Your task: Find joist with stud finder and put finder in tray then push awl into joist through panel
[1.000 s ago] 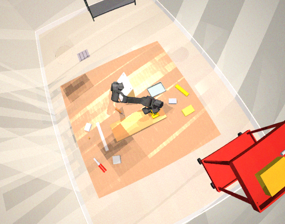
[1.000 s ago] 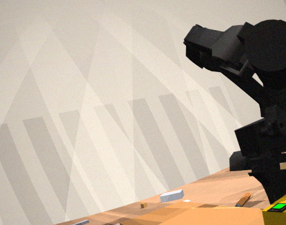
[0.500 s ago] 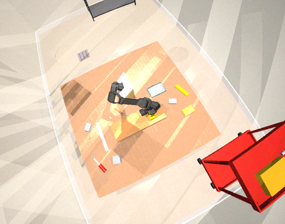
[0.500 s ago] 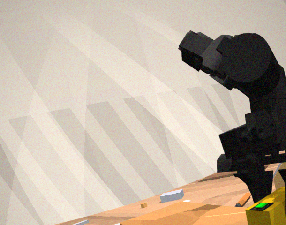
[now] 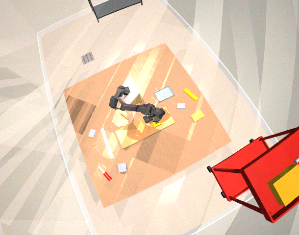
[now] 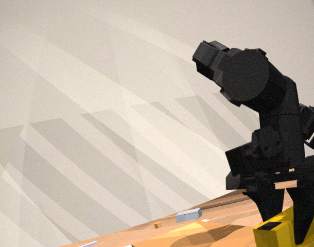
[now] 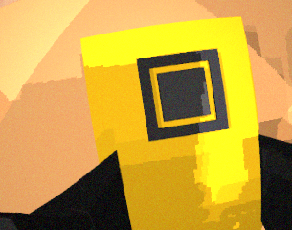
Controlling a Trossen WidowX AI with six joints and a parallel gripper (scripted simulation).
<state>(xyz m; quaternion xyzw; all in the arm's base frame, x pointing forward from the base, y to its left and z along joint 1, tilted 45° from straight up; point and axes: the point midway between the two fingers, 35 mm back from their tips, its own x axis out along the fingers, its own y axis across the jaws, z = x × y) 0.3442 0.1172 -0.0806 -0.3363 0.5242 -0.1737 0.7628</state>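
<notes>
The yellow stud finder (image 5: 157, 124) (image 6: 264, 237) (image 7: 107, 105) is between the fingers of my gripper (image 5: 156, 121) (image 6: 283, 226) (image 7: 182, 149), which is shut on it. Its square display is dark grey in the wrist view, with no green showing. It is over the right part of the yellowish floor panel (image 5: 126, 141) (image 6: 162, 237) (image 7: 40, 129); whether it touches the panel is unclear. The awl (image 5: 124, 116), with an orange handle, lies off the panel's back edge, left of the gripper. The pale blue tray (image 5: 163, 94) is behind the panel's right end and holds nothing visible. No hole shows on the visible panel.
A yellow bar (image 5: 190, 94), a yellow block (image 5: 197, 116) and a pale block (image 5: 181, 105) lie to the right. A white strip (image 5: 107, 143), another pale block (image 5: 91, 133), a grey cube (image 5: 122, 167) and a red-handled tool (image 5: 104, 172) lie left and front.
</notes>
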